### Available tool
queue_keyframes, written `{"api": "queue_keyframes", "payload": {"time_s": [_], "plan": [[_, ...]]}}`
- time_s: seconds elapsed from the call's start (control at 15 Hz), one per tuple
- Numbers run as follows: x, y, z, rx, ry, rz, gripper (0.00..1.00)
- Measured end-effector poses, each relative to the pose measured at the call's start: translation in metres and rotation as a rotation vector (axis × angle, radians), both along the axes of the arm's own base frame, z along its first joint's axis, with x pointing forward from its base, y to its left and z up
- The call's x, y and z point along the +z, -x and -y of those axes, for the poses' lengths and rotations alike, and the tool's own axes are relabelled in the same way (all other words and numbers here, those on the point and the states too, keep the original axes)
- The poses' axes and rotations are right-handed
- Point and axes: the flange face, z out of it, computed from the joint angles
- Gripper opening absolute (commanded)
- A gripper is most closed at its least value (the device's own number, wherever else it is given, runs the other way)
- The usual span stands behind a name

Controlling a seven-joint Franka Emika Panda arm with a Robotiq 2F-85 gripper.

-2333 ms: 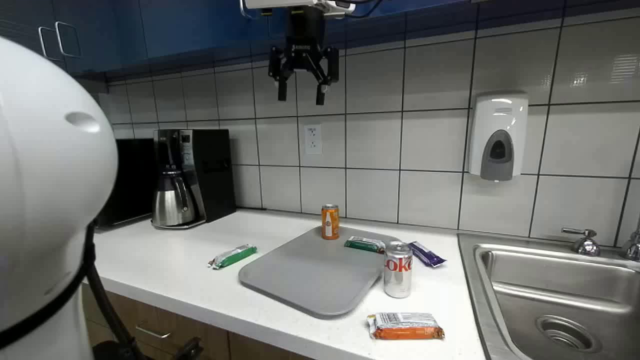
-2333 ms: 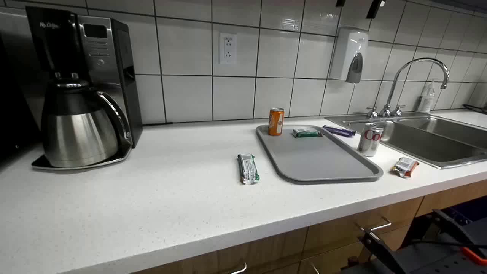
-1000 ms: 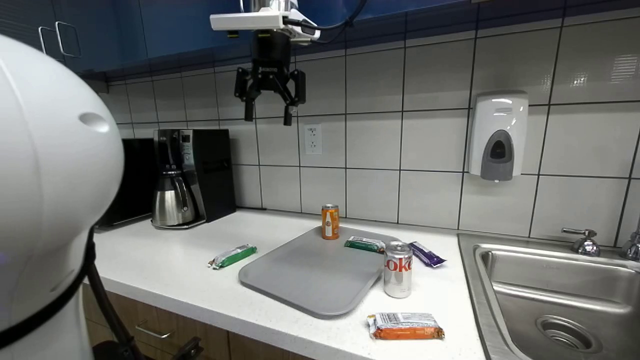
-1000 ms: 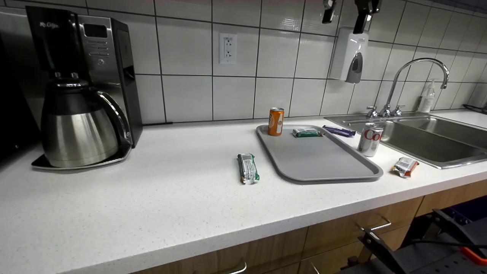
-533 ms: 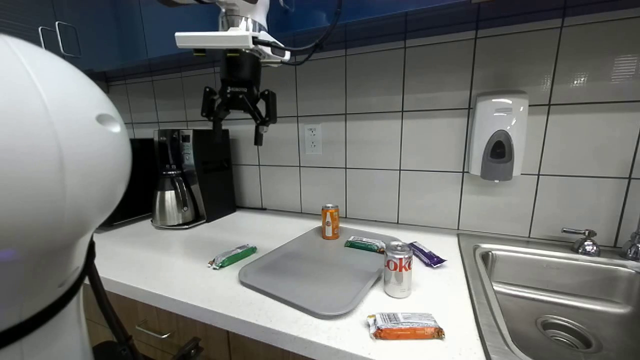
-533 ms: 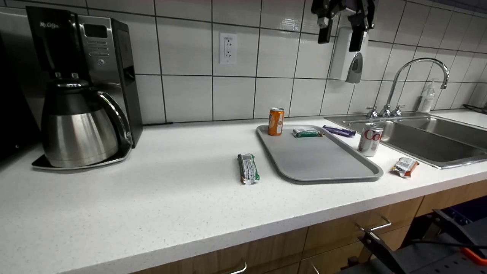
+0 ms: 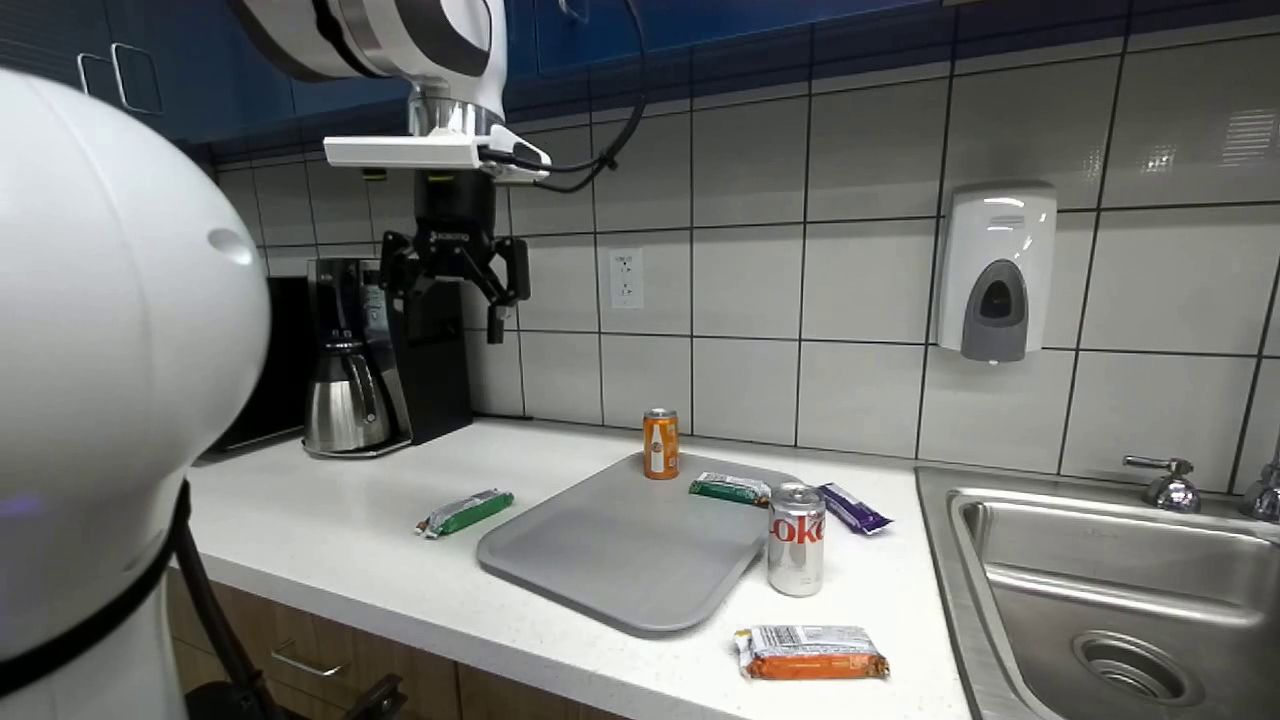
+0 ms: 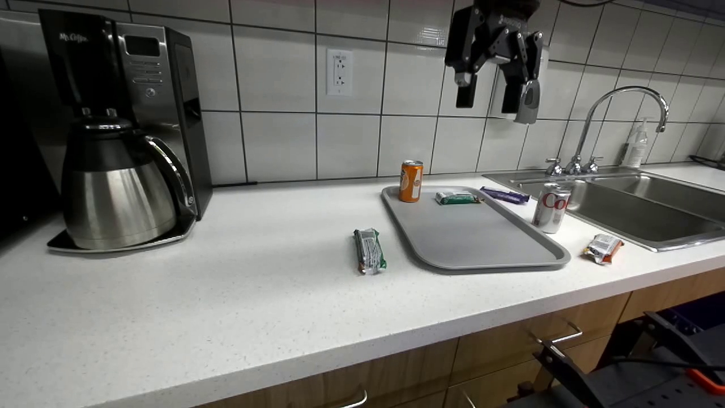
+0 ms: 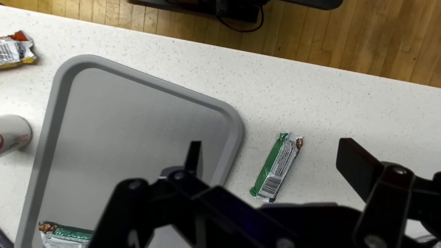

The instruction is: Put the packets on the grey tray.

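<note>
My gripper (image 7: 447, 320) hangs open and empty, high above the counter. In the wrist view a green packet (image 9: 276, 167) with a silver back lies below, seen between the spread fingers (image 9: 358, 165). That packet (image 8: 370, 251) rests on the counter beside the grey tray (image 8: 481, 238). On the tray's far part lies another green packet (image 7: 731, 488). An orange packet (image 7: 812, 652) lies silver side up near the counter's front, toward the sink. A purple packet (image 7: 853, 508) sits on the counter past the tray's far edge, behind the silver can.
An orange can (image 7: 660, 444) stands on the tray's far corner. A silver Coke can (image 7: 796, 540) stands close by the tray's sink-side edge. The coffee maker (image 8: 113, 181) with its steel pot is at the back, and the steel sink (image 8: 640, 209) is on the opposite side.
Over these frames my gripper has come down and moved toward the coffee maker side, staying open. The packets, cans and tray have not moved.
</note>
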Motion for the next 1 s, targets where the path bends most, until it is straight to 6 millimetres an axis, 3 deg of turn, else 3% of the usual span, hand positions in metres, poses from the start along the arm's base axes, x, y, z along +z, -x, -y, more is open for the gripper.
{"api": "queue_keyframes", "payload": {"time_s": [1.0], "plan": [[-0.096, -0.054, -0.061, -0.148, 0.041, 0.110, 1.00]]}}
